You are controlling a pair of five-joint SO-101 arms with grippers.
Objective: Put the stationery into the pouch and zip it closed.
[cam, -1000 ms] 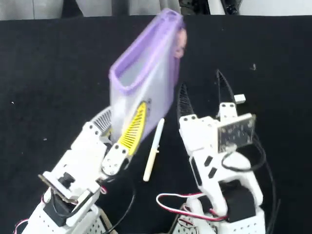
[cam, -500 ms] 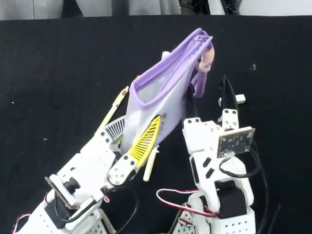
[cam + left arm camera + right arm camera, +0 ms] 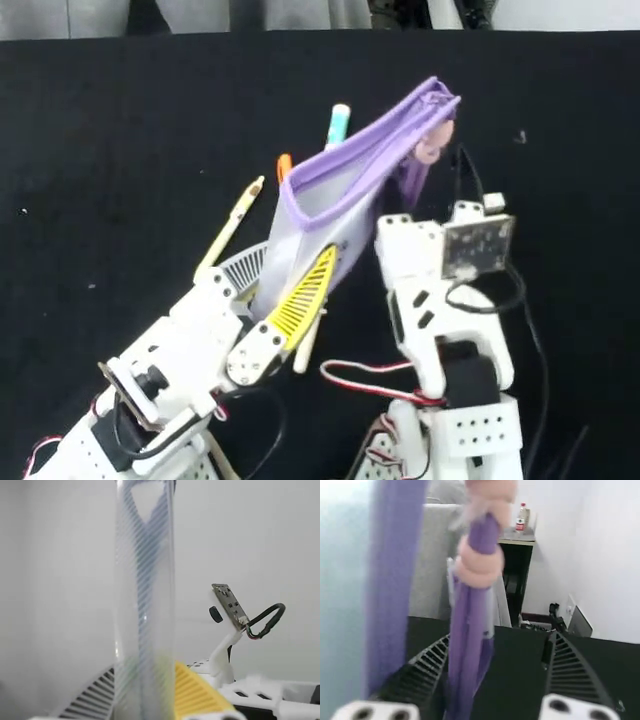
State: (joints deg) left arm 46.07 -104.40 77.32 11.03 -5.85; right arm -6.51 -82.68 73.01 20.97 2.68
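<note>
The left tool (image 3: 292, 292) clamps the soft, light pouch (image 3: 322, 215) by its near end, aloft over the surface (image 3: 100, 150). The right tool (image 3: 500, 647) gapes around its dangling zip pull (image 3: 476, 564), likely the surest handle.

Black table (image 3: 100, 120); bottle (image 3: 521, 517) on cabinet (image 3: 517, 565) (far back).

Small orange item (image 3: 284, 165) mostly behind the translucent purple zip pouch (image 3: 335, 200); kind cannot be told. Blue-capped white marker (image 3: 339, 122): lower body hidden behind the pouch rim. White pen (image 3: 303, 352): upper length under the pouch. Cream pencil (image 3: 232, 225): lower end behind the left arm (image 3: 180, 340). Left wrist view: pouch blurred, cut off at the top edge. Right wrist view: purple strap with pink beads (image 3: 477, 560) blurred, top cut off.
</note>
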